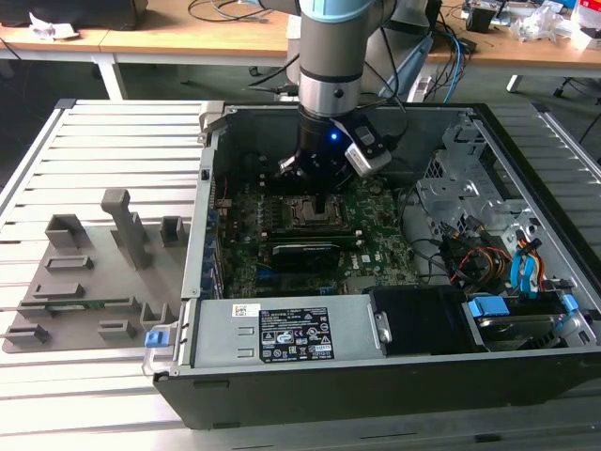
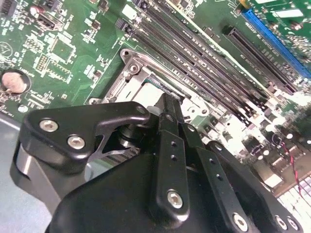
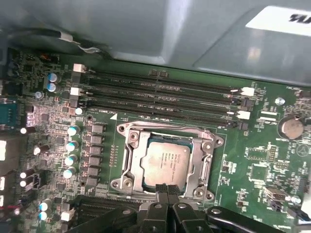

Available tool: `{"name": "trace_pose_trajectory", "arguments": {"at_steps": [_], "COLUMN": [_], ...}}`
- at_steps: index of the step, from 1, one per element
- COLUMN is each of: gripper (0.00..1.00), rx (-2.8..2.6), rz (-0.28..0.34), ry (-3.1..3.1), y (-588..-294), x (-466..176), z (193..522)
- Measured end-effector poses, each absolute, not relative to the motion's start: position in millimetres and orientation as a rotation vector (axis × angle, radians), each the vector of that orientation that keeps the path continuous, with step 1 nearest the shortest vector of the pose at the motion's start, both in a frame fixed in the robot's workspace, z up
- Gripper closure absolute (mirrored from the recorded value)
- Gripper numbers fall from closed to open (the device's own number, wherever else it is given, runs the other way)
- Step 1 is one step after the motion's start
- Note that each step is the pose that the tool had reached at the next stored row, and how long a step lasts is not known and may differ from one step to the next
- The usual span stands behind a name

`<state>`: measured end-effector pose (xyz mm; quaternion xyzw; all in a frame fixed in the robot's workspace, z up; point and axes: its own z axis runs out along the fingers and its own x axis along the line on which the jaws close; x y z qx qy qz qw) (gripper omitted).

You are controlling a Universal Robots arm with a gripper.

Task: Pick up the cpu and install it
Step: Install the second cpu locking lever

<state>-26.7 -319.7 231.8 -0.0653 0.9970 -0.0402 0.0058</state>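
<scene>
Arm pose: the arm (image 1: 331, 56) came straight down into the open case (image 1: 394, 376), its wrist vertical over the board (image 1: 376, 249), a blue light lit on the wrist.
Gripper place: the gripper (image 1: 321, 199) stood just above the socket (image 1: 310, 214), near the case's far wall in the exterior view.
Gripper state: in the first wrist view the fingertips (image 3: 166, 188) were pressed together, touching each other at the cpu's near edge; they pinched nothing that could be seen. Whether the tips touched the chip could not be told.
Gripper, second wrist view: the black fingers (image 2: 167, 116) met in a narrow point over the socket frame (image 2: 133, 68).
Cpu place: the cpu (image 3: 167, 161) lay flat inside the socket (image 3: 165, 162), within the metal frame (image 3: 127, 150).
Cpu look: square, pale silver-grey metal top with small print, level with the frame, no corner raised.
Edges: the frame ringed the chip on all sides, with screws at its corners; four long memory slots (image 3: 160, 94) ran just beside the socket.
Open room: a row of capacitors (image 3: 72, 145) stood on one side of the socket; a coin cell (image 3: 290, 127) sat well apart on the other. The case walls closed the board in; the grey tray (image 1: 94, 282) lay outside the case, on the exterior view's left.
</scene>
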Motion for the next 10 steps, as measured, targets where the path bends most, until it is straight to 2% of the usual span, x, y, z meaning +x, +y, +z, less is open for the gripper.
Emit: {"name": "trace_pose_trajectory", "arguments": {"at_steps": [3,10], "gripper": [0.89,0.89], "rx": [-0.204,-0.204], "rz": [-0.126,-0.126], "ry": [3.121,3.121], "y": [-319.6,-319.6], "x": [-26.6,-26.6], "z": [243.8,244.2]}}
